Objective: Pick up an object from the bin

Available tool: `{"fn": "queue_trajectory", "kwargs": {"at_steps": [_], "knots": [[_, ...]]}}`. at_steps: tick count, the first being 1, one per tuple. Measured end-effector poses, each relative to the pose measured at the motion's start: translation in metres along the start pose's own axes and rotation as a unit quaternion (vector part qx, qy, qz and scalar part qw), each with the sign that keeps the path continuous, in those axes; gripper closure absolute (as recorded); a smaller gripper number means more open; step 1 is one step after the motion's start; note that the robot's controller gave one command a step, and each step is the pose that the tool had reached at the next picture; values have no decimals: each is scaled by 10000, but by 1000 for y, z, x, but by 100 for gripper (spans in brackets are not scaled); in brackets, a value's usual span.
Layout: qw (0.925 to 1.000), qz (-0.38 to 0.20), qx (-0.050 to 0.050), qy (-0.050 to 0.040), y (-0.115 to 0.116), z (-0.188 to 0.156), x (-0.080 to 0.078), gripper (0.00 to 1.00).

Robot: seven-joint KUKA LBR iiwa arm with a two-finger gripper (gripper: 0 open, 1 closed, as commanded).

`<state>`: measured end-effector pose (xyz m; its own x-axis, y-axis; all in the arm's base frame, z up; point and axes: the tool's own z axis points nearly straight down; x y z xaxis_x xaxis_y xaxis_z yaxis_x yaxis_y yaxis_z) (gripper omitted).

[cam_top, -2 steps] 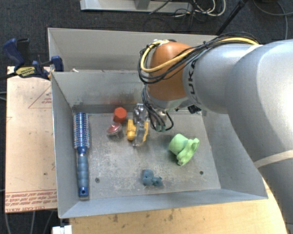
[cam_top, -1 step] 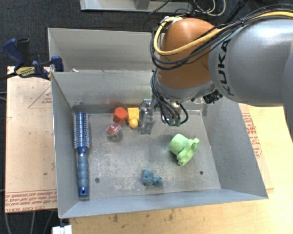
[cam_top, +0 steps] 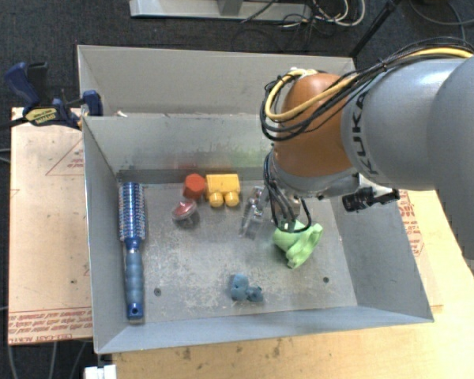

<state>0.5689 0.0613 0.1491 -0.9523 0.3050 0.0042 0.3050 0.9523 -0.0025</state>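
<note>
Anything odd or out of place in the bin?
Nothing stands out. The blue hairbrush lies flat along the left wall, the yellow toy and red piece sit near the back wall, a small blue piece near the front, a green lump by the end effector. No spill or damage visible.

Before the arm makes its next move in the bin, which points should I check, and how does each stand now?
1. Pincer inside the bin walls: ok.
2. Green lump beside the pincer, fully seen: not ok, the wrist hides its top.
3. Yellow toy apart from the pincer: ok.
4. Brush out of the way by the left wall: ok.
5. Blue piece lying free: ok.
</note>
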Motion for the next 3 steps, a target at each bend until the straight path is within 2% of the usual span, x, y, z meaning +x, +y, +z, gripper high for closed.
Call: {"fn": "queue_trajectory", "kwargs": {"at_steps": [1,2,3], "knots": [[9846,-1746,-23,-84,13,-166,-58,100],[9774,-2113,-7,20,14,-84,-15,100],[9940,-1098,-10,2,3,-37,49,100]]}}
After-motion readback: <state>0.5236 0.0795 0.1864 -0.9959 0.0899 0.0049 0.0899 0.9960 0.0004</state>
